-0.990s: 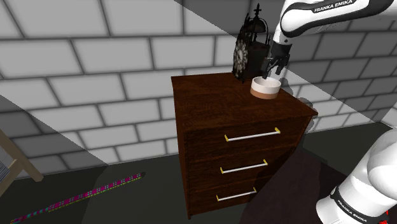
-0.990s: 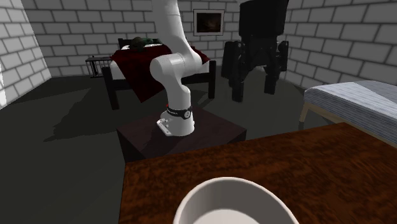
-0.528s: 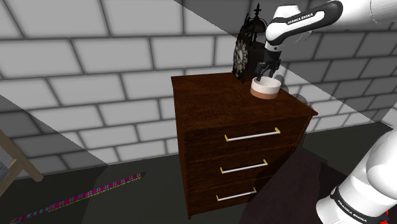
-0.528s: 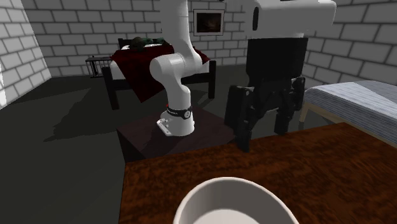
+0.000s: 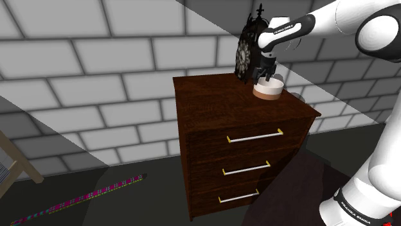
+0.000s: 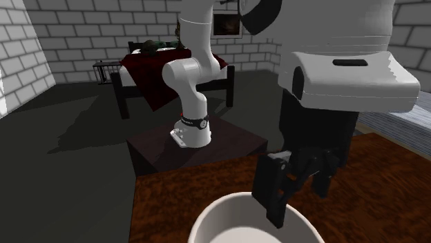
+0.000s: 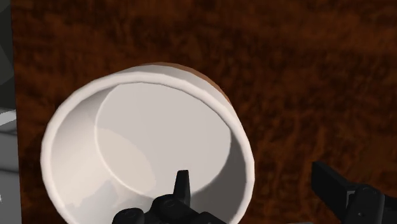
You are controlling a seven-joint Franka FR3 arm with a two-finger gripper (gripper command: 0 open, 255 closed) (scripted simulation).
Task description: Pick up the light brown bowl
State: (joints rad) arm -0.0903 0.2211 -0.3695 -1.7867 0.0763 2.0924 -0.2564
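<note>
Brick-walled room, dark wood dresser [image 5: 218, 106]. On top: one bowl [image 5: 268, 91], white inside, tan outside; black clock [image 5: 247, 54] at its eleven o'clock in the shoulder view. Gripper [image 5: 264, 76]: fingers apart, straddling the bowl's rim.

A bedroom in a house, judging by the furniture. Against the far wall in the second exterior view, a bed [image 6: 148, 69] with a dark frame and a dark red blanket, and above it a small framed picture [image 6: 226, 24]. In the shoulder view, a dark wooden chest of drawers [image 5: 244, 138] with three long metal handles, and on top an ornate black clock [image 5: 243, 56]. All around, grey brick walls [image 5: 96, 64] and a dark floor.
</note>
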